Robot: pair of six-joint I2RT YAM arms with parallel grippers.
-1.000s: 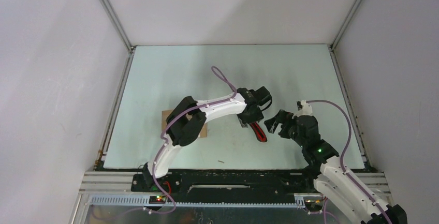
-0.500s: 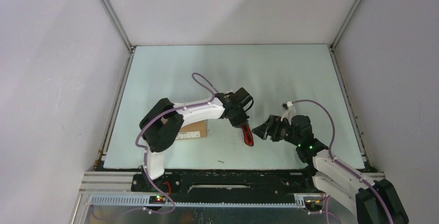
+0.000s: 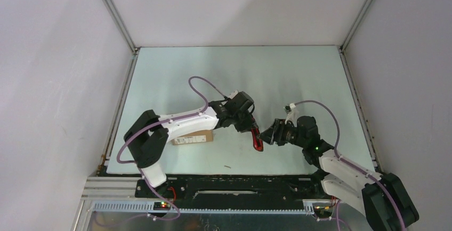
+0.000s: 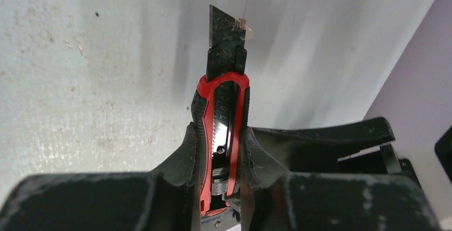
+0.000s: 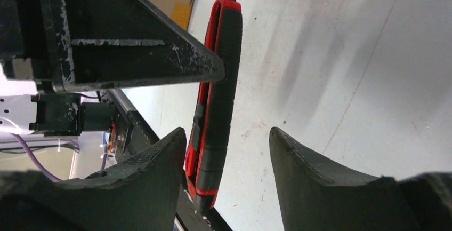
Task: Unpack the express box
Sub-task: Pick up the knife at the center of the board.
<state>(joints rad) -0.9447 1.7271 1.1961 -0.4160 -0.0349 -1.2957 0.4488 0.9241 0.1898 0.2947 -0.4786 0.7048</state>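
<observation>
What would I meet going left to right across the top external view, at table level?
express box → left hand, shut on the red-and-black utility knife → right hand, its fingers open either side of the knife's handle.

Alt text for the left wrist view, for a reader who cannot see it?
The left gripper holds a red-and-black utility knife clamped between its jaws. The blade is extended and points away over the pale, scuffed table.
</observation>
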